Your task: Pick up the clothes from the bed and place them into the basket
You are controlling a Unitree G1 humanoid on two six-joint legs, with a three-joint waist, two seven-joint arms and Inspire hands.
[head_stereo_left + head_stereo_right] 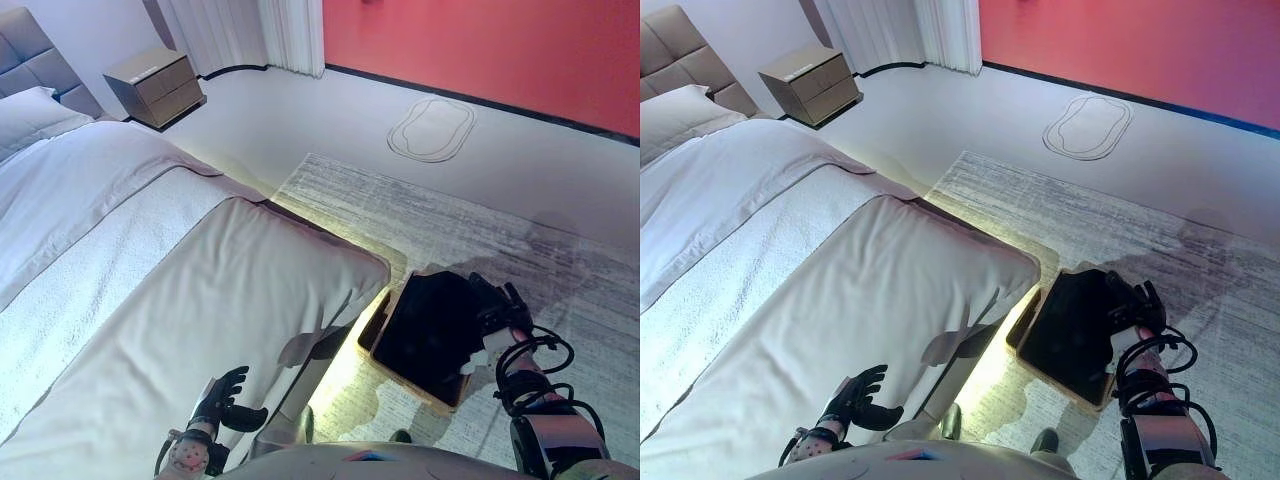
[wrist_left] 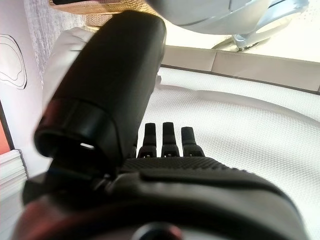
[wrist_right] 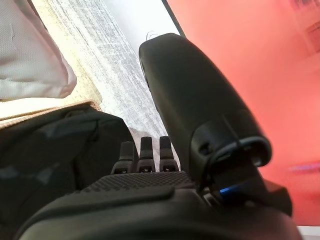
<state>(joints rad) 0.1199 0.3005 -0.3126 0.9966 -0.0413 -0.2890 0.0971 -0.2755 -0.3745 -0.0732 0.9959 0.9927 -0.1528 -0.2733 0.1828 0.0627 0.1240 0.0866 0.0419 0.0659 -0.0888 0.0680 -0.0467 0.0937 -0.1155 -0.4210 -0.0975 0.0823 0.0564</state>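
A wide bed (image 1: 150, 290) with pale covers fills the left of the head views, running from a grey padded headboard (image 1: 35, 55) at the far left down to its near corner. To its right lies a grey streaked rug (image 1: 480, 230) on a light floor (image 1: 300, 110), with a red wall (image 1: 480, 45) along the far side. White curtains (image 1: 265, 30) hang in the far corner, and a small bedside cabinet (image 1: 155, 87) stands by the headboard.

On the rug, just beside the bed's near corner, sits a low basket (image 1: 395, 372) with a light woven rim. Dark, almost black clothes (image 1: 435, 320) fill it, heaped up to the rim.

The right hand (image 1: 500, 310) hangs over the far right edge of the basket, right at the dark clothes. In its own wrist view the fingers (image 3: 146, 150) point out fairly straight and relaxed with the thumb standing apart; nothing is gripped. Whether the fingertips actually touch the cloth cannot be told.

The left hand (image 1: 222, 400) hovers low over the bed's near edge, well apart from the basket. Its fingers (image 2: 167, 137) are spread and loosely extended above the white textured cover, holding nothing.
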